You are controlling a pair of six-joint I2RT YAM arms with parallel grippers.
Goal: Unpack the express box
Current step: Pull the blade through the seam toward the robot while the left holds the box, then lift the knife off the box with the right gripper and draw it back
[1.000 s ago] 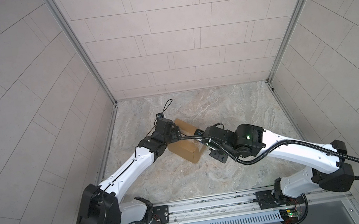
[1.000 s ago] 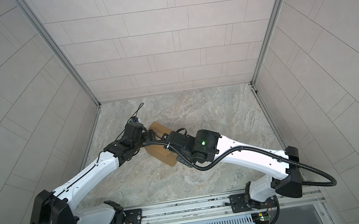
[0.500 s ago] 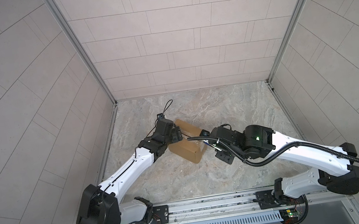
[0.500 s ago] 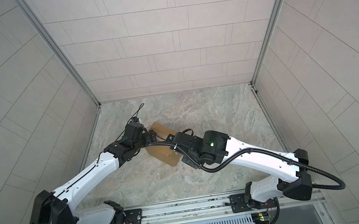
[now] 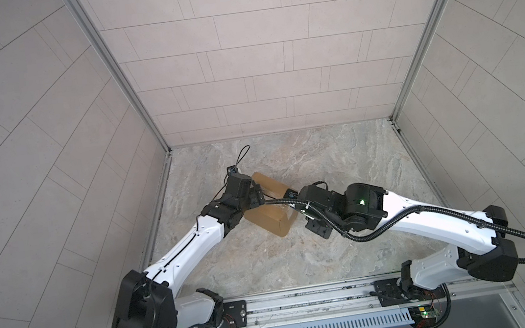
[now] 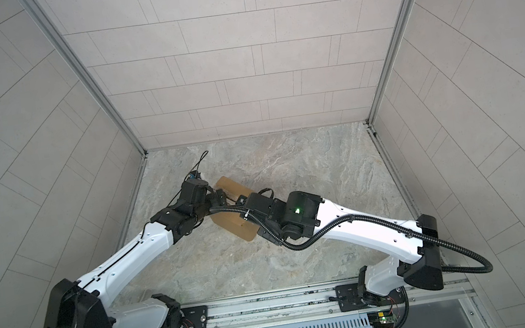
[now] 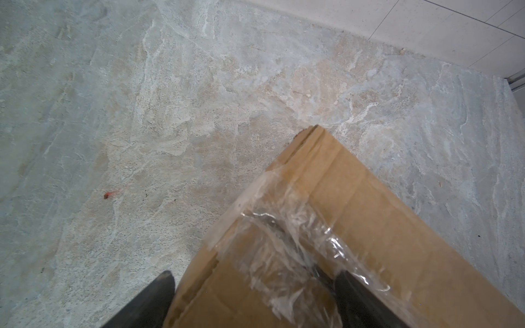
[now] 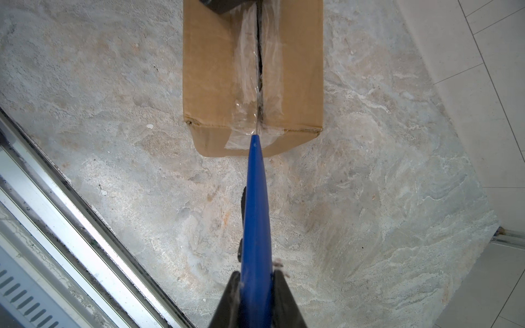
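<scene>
The right arm (image 5: 441,227), drawn back from the small brown cardboard box (image 5: 270,218) 0.5 s ago, has swung forward again to about where it stood 1 s ago. The right pincer (image 8: 257,274) and its blue-handled blade (image 8: 255,204) are back at the box's taped near end.

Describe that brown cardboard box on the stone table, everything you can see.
The express box is a small, plain brown corrugated carton lying flat on the marbled tabletop, askew in both top views. Its flaps lie closed; crinkled clear tape runs along the top seam and over the end, a dark slit showing down its middle. A blue tool, clamped in the right jaws, puts its thin blade at one end of the seam. The open left jaws straddle the opposite end, one finger over the tape.
</scene>
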